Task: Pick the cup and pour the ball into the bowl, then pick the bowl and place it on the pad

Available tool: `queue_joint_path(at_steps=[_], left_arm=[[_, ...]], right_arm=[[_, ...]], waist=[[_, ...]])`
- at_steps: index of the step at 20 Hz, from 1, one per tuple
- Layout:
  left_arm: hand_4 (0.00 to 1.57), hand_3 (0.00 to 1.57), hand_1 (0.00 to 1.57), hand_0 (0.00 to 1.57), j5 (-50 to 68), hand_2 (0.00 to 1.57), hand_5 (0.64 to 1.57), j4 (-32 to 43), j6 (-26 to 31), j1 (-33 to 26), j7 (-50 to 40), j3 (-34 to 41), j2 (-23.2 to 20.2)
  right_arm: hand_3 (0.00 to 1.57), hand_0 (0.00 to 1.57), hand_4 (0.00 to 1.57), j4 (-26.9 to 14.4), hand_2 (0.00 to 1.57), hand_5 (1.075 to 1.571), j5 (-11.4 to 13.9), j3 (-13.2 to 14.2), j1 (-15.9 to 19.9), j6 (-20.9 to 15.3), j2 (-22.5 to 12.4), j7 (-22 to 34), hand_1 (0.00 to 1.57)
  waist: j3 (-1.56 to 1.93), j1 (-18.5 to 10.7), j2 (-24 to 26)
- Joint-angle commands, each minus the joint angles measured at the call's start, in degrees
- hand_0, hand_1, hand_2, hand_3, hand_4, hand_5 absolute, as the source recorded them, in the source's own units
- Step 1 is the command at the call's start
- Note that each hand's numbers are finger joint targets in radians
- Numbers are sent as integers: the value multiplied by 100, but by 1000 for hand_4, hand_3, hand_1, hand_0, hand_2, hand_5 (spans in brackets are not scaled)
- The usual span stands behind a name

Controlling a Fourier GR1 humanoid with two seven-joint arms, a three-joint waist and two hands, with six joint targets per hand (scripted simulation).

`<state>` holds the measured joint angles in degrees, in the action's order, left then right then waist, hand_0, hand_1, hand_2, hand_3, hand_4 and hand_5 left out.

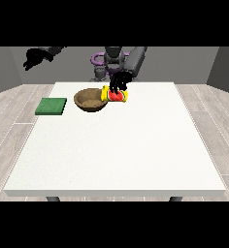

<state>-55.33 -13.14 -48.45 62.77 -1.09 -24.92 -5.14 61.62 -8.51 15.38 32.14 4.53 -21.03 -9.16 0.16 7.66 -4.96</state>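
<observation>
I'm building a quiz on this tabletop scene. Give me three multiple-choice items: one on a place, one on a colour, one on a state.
1. Where is the pad?
A. view's left of the bowl
B. view's right of the cup
C. under the bowl

2. The pad's colour?
A. red
B. green
C. blue

3. How is the cup oriented?
A. upright
B. upside down inside the bowl
C. tipped sideways beside the bowl

Answers:
1 A, it lies near the table's left edge.
2 B, plainly green.
3 C, the hand at the view's right holds it sideways.
</observation>
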Motion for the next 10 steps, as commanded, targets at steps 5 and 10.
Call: queue_joint_path(at_steps=[5,10], left_arm=[[1294,1571,1511,1511,-1589,1571,1396,391,218,-185,-1807,-1417,504],[1515,1571,1522,1522,-2234,1571,1173,-94,1198,60,-2060,-2045,507]], right_arm=[[631,0,579,-162,346,1566,150,-331,477,-35,302,17,0],[621,0,578,-621,339,1566,129,-141,722,-139,231,-106,0]], waist=[[-8,546,-6],[-8,311,-30]])
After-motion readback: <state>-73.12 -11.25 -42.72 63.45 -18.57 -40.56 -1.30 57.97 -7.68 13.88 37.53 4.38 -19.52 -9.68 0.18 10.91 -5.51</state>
